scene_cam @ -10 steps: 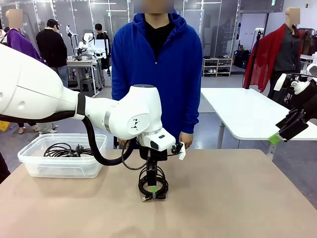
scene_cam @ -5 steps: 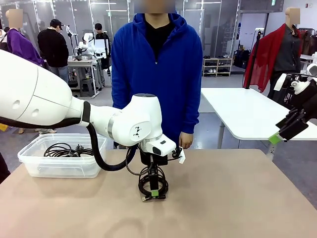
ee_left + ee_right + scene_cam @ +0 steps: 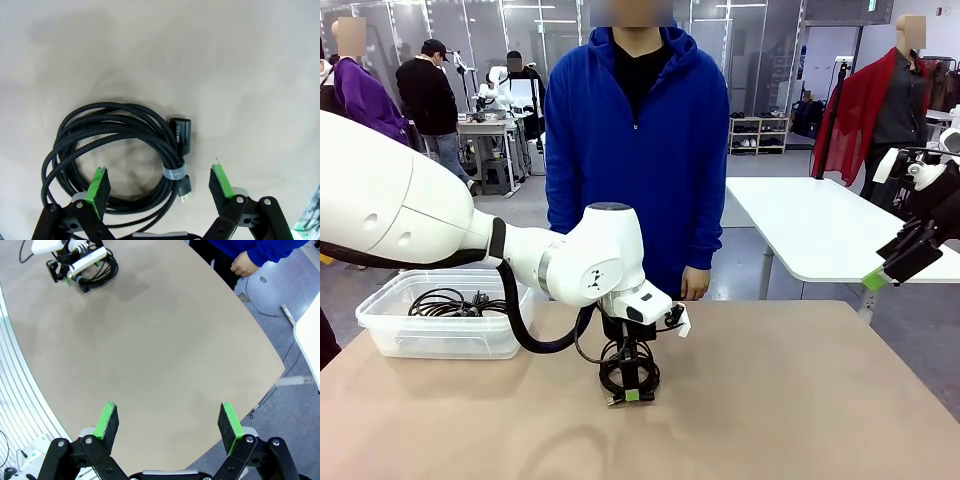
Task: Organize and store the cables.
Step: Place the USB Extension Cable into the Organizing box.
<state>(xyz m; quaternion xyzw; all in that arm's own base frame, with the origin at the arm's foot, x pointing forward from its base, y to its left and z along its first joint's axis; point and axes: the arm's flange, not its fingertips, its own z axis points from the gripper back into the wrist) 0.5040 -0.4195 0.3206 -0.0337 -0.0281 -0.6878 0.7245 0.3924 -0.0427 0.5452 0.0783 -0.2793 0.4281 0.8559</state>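
Left wrist view: my left gripper points straight down, fingers apart, straddling a coiled black braided cable banded by a pale tie on the counter

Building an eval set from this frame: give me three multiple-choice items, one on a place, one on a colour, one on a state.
1. Where does the coiled cable under the left gripper lie?
A. In the clear plastic bin
B. On the bare tabletop
C. In the person's hand

2. What colour are the pads on the left gripper's fingers?
A. Green
B. Red
C. Blue

3. How does the left gripper stand?
A. Shut on the cable
B. Shut on nothing
C. Open, jaws wide over the coil

Key: 1 B, the left wrist view shows the coil flat on the tan table, apart from the clear plastic bin that holds other cables. 2 A, both pads are bright green. 3 C, one pad sits over the coil's inside and the other beyond its plug end, with a wide gap between them.
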